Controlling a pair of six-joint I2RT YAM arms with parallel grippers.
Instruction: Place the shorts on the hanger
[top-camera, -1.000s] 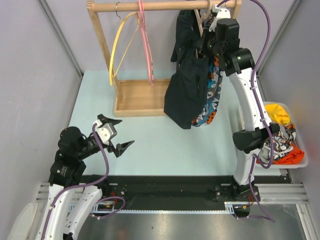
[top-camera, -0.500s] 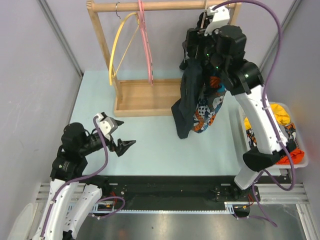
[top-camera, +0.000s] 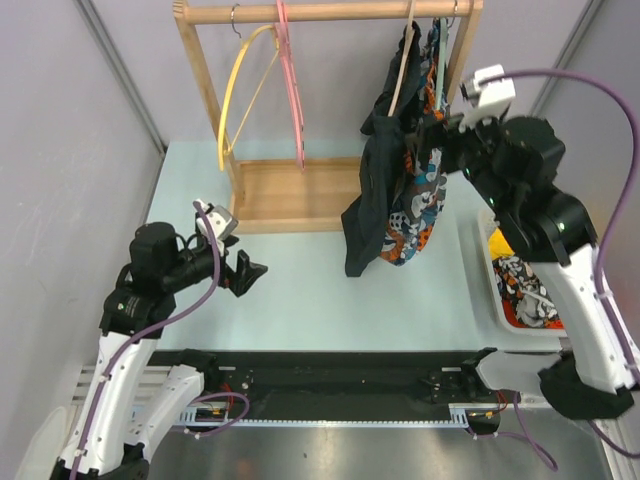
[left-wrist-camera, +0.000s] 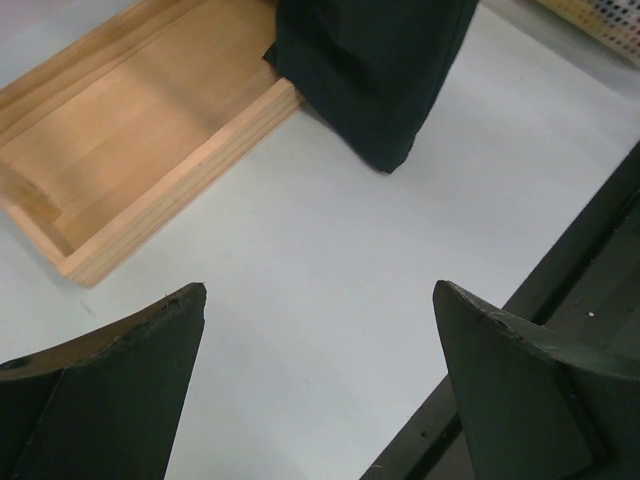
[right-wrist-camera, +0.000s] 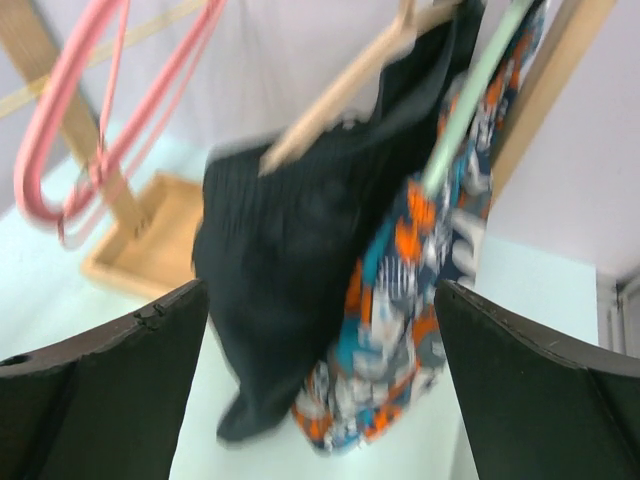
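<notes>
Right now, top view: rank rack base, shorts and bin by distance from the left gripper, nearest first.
1. Rack base: just ahead of the left gripper, slightly right.
2. Shorts: hanging further right, mid-table.
3. Bin: far right side of the table.

Overhead view; wrist views sharing shorts

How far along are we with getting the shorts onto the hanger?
Done, it seems: the shorts drape over the hanger, which appears hooked on the rail beside the patterned garment. In hand: nothing. The right gripper is open and apart from the fabric, and the left gripper is open over the table. Left: probably only a check, since the shorts hang lopsided.
</notes>
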